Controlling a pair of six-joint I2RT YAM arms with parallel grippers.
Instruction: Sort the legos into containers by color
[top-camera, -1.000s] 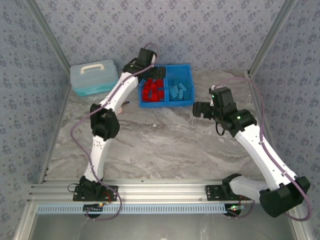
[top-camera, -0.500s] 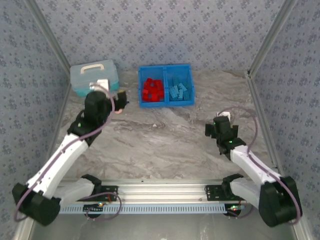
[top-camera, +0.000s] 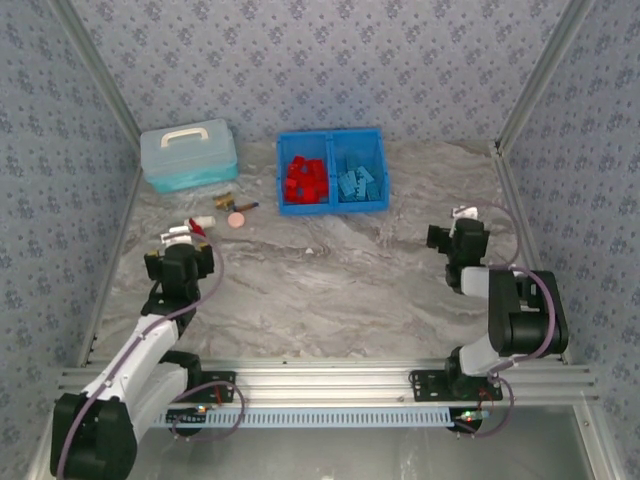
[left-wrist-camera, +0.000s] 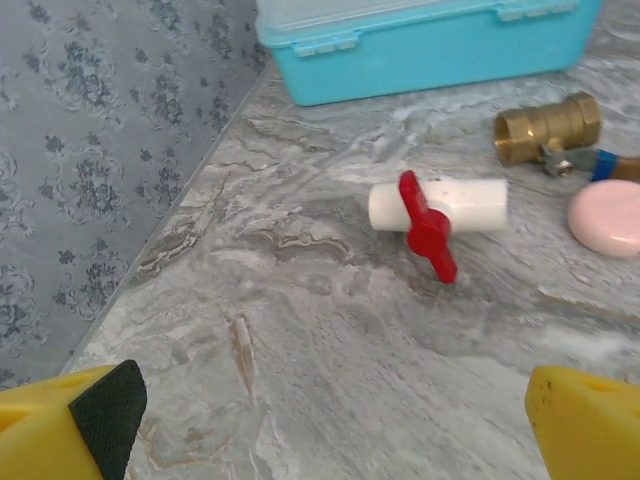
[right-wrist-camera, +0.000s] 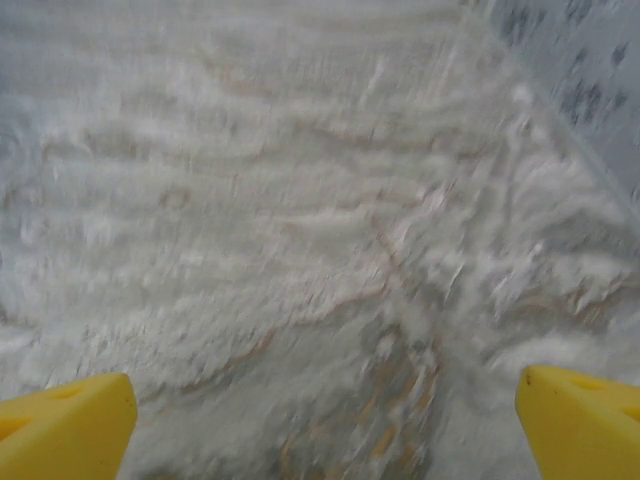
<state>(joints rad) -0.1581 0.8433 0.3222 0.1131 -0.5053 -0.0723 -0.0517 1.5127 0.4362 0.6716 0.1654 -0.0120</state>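
- The left gripper (left-wrist-camera: 335, 415) is seen released, its yellow fingers (left-wrist-camera: 60, 425) spread wide with nothing between them, low over the table (left-wrist-camera: 300, 330). The right gripper (right-wrist-camera: 325, 405) is likewise spread and empty above bare marble.
- The legos are found in the blue bin (top-camera: 331, 134) at the far side, well apart from both grippers. The red bricks (top-camera: 303, 180) are heaped in the left compartment and the light blue bricks (top-camera: 358, 183) lie in the right. No loose brick can be made out on the table, so the sorting is judged finished or nearly so.
- A white valve (left-wrist-camera: 470, 203) with a red handle lies just ahead of the left gripper. It could be knocked along by a forward reach, or its handle mistaken for a red brick.
- The brass fitting (left-wrist-camera: 548, 125) and the pink disc (left-wrist-camera: 605, 215) beside it could be swept against the teal box (left-wrist-camera: 430, 40).
- Red bricks could be spilled over the divider if the bin is nudged, since they are piled loosely.
- The right wrist picture is blurred, so a stray brick there could be overlooked.
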